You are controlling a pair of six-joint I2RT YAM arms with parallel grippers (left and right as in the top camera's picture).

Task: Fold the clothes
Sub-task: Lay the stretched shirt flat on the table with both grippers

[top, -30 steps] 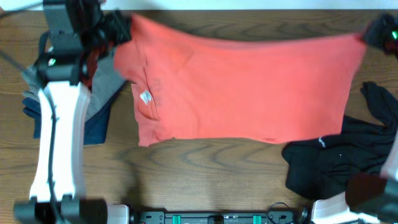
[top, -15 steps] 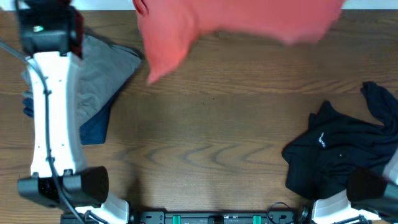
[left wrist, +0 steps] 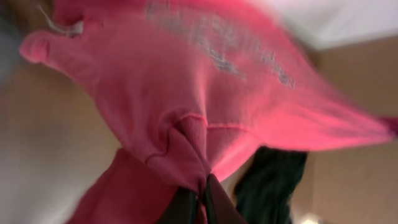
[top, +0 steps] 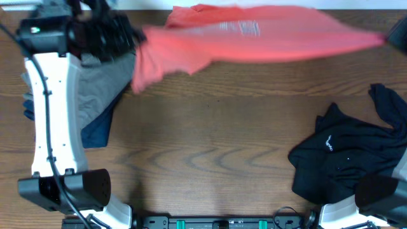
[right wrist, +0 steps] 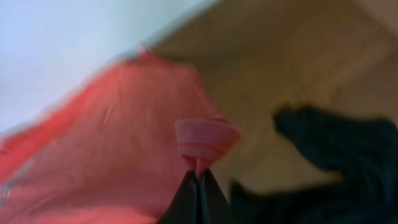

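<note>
The coral-red T-shirt (top: 254, 39) hangs stretched in the air across the back of the table, lettering showing, blurred by motion. My left gripper (top: 130, 39) is shut on its left end; in the left wrist view the jaws (left wrist: 200, 190) pinch a bunched fold of the shirt (left wrist: 205, 93). My right gripper (top: 389, 35) is shut on the right end; in the right wrist view the jaws (right wrist: 199, 180) clamp a rolled corner of the shirt (right wrist: 124, 143). The black garment (top: 346, 156) lies crumpled at the right.
A grey garment (top: 102, 86) lies on a navy one (top: 95, 130) at the left, under my left arm (top: 54, 114). The black garment also shows in the right wrist view (right wrist: 336, 155). Bare wooden tabletop (top: 210, 146) spans the middle.
The shirt was held stretched above the table a second ago, then swung up to the far edge. Now it comes back stretched between both grippers, lettering side showing.
</note>
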